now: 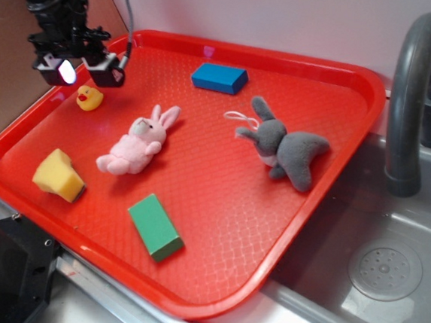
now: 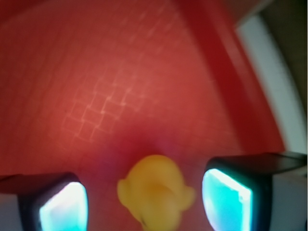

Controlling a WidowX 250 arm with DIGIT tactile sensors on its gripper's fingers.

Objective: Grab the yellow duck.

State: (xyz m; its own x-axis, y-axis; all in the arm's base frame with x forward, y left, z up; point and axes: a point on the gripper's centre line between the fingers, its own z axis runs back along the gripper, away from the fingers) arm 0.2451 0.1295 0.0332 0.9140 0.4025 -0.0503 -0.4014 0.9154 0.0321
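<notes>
Approach step — gripper [image 1: 85,71] hangs wide open above the yellow duck [image 1: 89,98] at upper left of the red tray [image 1: 337,166]; next, descend straight — then close both fingers.

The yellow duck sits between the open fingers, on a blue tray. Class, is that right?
Not quite: the tray is red, as the exterior view shows. The rest holds: the yellow duck sits between the open fingers.
</notes>
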